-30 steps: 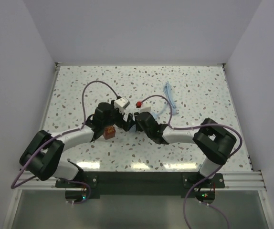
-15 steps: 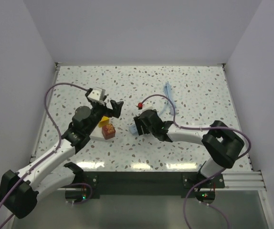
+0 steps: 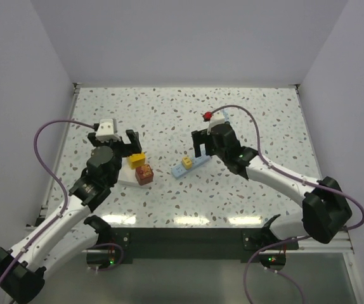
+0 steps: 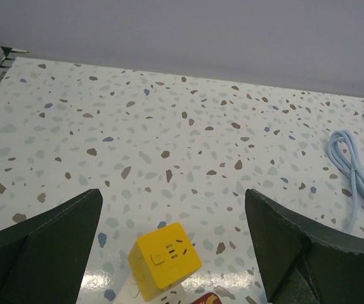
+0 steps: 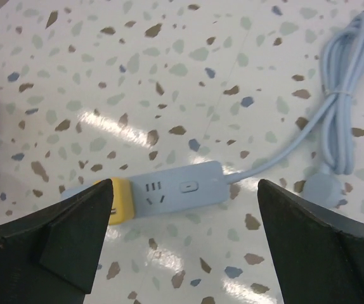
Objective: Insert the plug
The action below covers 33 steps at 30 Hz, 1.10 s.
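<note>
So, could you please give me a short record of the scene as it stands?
left gripper: open, near yellow cube
right gripper: open, above power strip, holding nothing
yellow plug: sitting in the strip's middle socket
power strip: flat on table, cable coiled beside
red cube: beside yellow cube

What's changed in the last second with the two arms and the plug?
The right gripper opened, apparently letting go of the yellow plug, which sits on the blue power strip, and backed off toward the far right. The left gripper, open throughout, drew away to the left. The yellow cube and red cube stayed put.
</note>
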Each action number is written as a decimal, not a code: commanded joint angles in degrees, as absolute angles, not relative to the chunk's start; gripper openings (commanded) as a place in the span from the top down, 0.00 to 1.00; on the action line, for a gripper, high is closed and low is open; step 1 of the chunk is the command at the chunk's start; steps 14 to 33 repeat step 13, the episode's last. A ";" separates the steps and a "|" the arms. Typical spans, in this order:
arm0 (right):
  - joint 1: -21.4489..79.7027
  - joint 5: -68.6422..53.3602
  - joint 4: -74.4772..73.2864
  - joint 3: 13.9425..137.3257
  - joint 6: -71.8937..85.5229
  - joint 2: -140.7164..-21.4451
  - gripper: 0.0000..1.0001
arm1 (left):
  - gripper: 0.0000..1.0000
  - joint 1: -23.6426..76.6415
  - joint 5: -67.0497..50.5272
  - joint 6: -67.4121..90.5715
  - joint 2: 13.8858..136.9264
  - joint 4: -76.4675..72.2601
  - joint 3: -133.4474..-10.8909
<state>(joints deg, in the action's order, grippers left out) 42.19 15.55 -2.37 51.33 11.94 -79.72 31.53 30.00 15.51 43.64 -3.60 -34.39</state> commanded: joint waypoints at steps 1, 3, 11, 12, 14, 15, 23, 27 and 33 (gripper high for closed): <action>36.05 14.50 -1.49 53.26 11.51 -77.35 0.01 | 0.00 31.38 35.68 16.17 42.01 -1.32 -36.74; 32.00 14.33 -1.15 52.74 12.30 -76.03 0.01 | 0.00 31.38 36.99 16.08 42.01 -0.36 -37.26; 18.29 11.43 2.45 47.30 16.34 -70.32 0.01 | 0.00 31.29 39.64 14.33 43.85 -0.09 -38.41; 17.41 11.60 2.63 46.76 16.78 -69.62 0.01 | 0.00 31.38 40.68 14.33 44.38 1.74 -38.50; 16.62 12.73 2.64 45.89 16.87 -68.48 0.01 | 0.00 31.46 41.04 14.24 44.56 1.50 -38.58; 16.62 12.73 2.64 45.89 16.87 -68.48 0.01 | 0.00 31.46 41.04 14.24 44.56 1.50 -38.58; 16.62 12.73 2.64 45.89 16.87 -68.48 0.01 | 0.00 31.46 41.04 14.24 44.56 1.50 -38.58; 16.62 12.73 2.64 45.89 16.87 -68.48 0.01 | 0.00 31.46 41.04 14.24 44.56 1.50 -38.58; 16.62 12.73 2.64 45.89 16.87 -68.48 0.01 | 0.00 31.46 41.04 14.24 44.56 1.50 -38.58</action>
